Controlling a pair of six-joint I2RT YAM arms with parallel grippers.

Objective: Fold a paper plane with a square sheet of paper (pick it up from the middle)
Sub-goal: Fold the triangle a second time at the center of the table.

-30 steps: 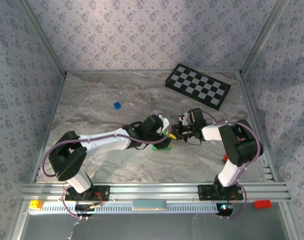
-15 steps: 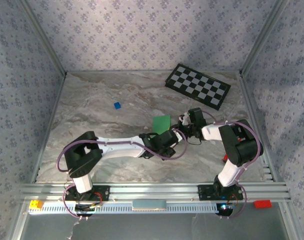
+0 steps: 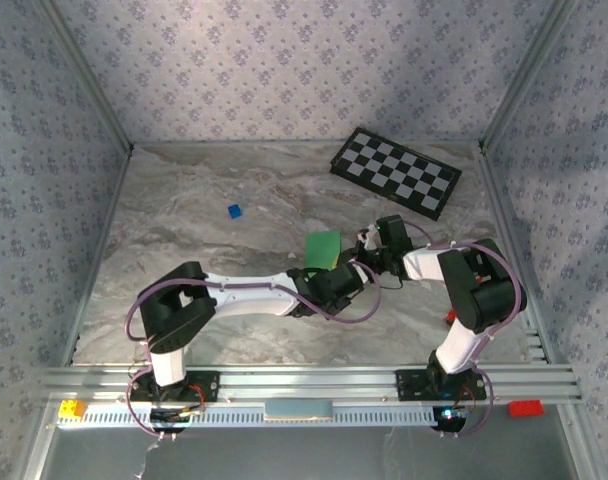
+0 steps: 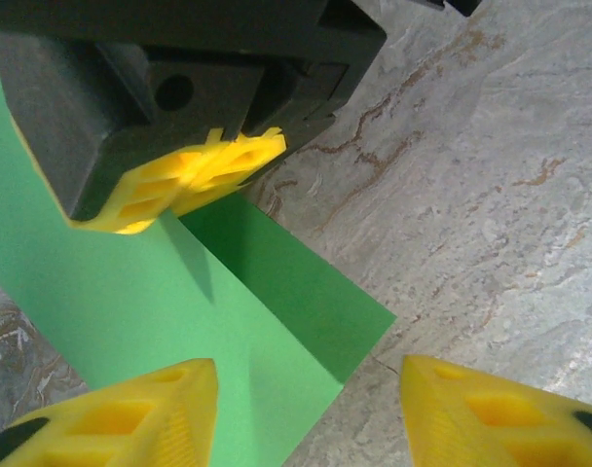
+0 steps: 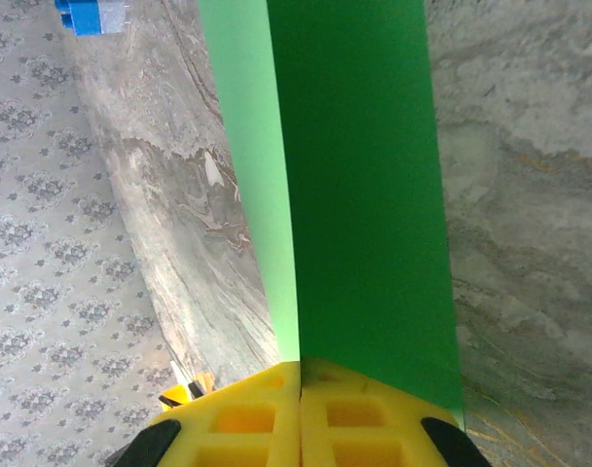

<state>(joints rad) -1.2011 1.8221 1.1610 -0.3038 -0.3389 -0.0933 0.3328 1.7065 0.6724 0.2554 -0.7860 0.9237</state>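
The small blue block sits well apart on the marbled counter, out of the work. The left arm reaches across to mid-counter, and the left hand hovers just beside the near edge of the square sheet of paper. Its yellow fingers stand roughly half apart and grip nothing, with the sheet's free corner pointing into the gap between them - probably lined up to take or press that corner. The sheet shows one crease, with a paler flap next to a darker one. The right hand is clamped fully shut on the sheet's edge, likely anchoring it so the fold cannot slip. Beyond lies the checkerboard - untouched.
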